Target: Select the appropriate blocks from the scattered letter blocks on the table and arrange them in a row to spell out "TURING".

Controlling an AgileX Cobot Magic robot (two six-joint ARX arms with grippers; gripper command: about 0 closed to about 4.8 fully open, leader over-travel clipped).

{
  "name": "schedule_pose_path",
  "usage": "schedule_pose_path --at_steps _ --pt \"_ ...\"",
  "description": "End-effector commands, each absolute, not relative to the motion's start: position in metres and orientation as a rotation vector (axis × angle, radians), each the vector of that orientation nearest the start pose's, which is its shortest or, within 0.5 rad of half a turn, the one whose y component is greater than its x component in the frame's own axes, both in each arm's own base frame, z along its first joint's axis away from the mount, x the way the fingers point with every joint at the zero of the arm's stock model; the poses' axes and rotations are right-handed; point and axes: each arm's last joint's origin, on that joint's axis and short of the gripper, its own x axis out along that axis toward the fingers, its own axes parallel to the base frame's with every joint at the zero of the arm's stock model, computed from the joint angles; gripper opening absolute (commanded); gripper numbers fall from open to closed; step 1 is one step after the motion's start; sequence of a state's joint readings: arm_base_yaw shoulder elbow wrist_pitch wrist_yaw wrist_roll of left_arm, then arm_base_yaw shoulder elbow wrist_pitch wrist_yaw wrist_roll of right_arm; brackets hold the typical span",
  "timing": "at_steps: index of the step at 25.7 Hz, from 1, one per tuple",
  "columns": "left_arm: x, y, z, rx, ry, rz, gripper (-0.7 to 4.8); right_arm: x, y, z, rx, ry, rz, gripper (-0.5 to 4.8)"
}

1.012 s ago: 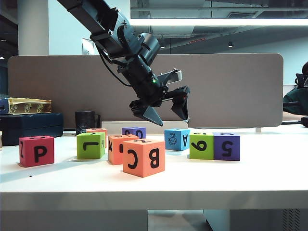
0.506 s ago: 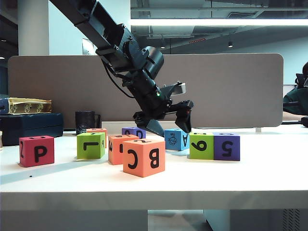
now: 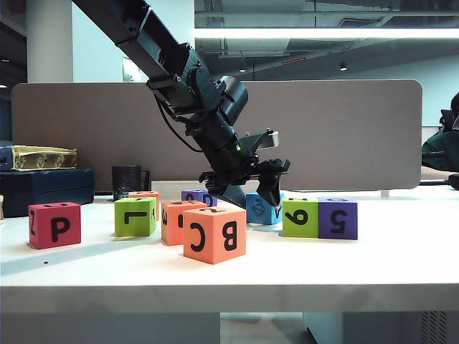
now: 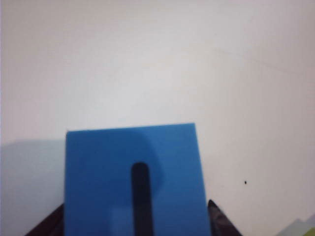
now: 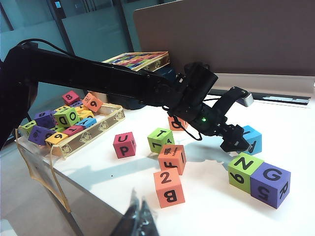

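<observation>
Two fingers of the left pincer [image 3: 252, 192] flank the blue block [image 4: 134, 179], contact unclear; right pincer [image 5: 139, 220] looks closed.

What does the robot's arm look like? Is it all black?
Mostly, yes. The left arm is a boxy black beam with black cables looping near its wrist and a tiny green light. The left gripper has two pointed black fingers and a small silver part. The right gripper looks dark too.

Left tool [image 3: 252, 188] angled down, fingers spread; right tool [image 5: 138, 216] fingers together.
</observation>
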State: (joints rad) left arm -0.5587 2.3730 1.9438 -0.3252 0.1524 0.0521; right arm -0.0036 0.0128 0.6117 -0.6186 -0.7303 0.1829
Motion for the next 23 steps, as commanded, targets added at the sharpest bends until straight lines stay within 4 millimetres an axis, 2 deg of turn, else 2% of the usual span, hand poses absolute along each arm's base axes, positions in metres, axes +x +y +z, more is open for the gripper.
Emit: schedule_pose_path --at_steps 1,7,11,14,20,23 --pt "0.446 -0.284 0.178 0.203 0.717 -0.674 3.26 0.011 0.019 0.294 0.174 0.064 0.724 -0.01" --pt "0.444 -0.282 0.185 0.208 0.719 -0.656 2.3 0.011 0.019 0.294 0.174 0.064 0.724 -0.01" --pt "0.441 -0.28 0.198 0.206 0.72 -0.653 2.21 0.011 0.019 0.294 0.174 0.064 0.724 -0.01" --pt "0.433 -0.275 0.217 0.204 0.738 -0.65 2.21 0.011 0.019 0.294 0.174 0.064 0.724 -0.01" --pt "0.412 -0.262 0.243 0.061 0.911 -0.563 2.21 0.011 0.019 0.294 0.174 0.064 0.724 -0.01" --pt "0.404 -0.261 0.243 0.014 0.995 -0.523 2.21 0.011 0.019 0.294 0.174 0.064 0.724 -0.01"
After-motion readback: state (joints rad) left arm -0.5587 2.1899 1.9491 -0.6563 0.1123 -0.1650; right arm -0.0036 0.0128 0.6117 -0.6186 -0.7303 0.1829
